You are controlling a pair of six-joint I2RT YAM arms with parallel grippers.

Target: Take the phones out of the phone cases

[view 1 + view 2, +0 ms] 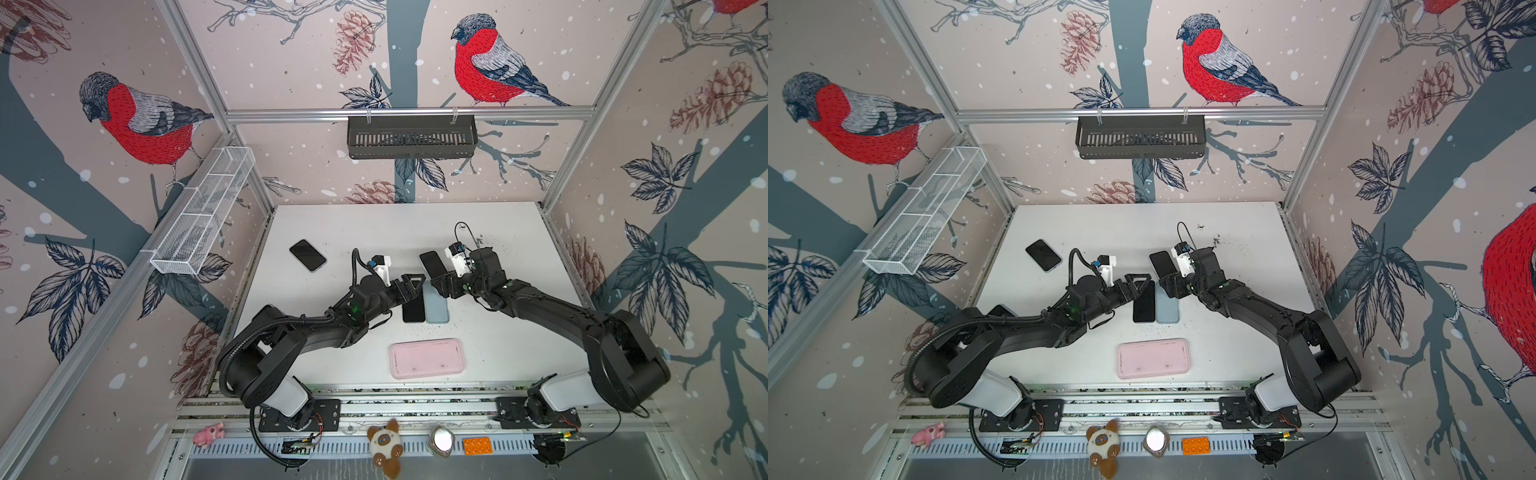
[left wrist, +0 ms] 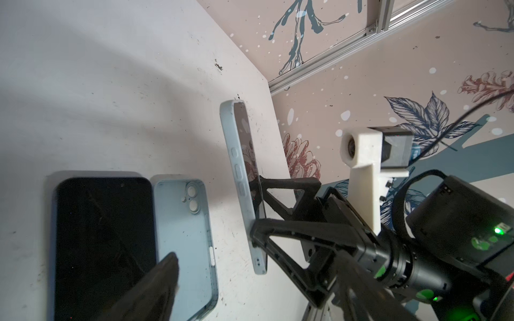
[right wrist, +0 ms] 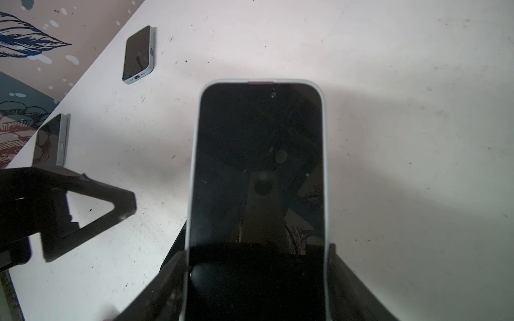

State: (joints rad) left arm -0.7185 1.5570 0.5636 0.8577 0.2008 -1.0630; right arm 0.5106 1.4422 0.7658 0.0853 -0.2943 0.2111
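My right gripper (image 3: 257,258) is shut on the light blue phone case (image 3: 325,166), with its jaws on the case's two long sides. The dark-screened phone (image 3: 258,166) sits inside the case. In both top views the cased phone (image 1: 431,262) is held above the middle of the table (image 1: 498,232), tilted away from the right gripper (image 1: 439,280). Seen edge-on in the left wrist view, the case (image 2: 239,180) stands clear of the table. My left gripper (image 1: 415,286) is open beside its lower end, one finger (image 2: 155,283) over the table, nothing between the fingers.
Below the grippers a bare black phone (image 1: 413,311) and an empty light blue case (image 1: 437,309) lie side by side. Another cased phone (image 1: 307,254) lies at the back left. A pink case (image 1: 427,358) lies near the front. A black basket (image 1: 411,137) hangs on the back wall.
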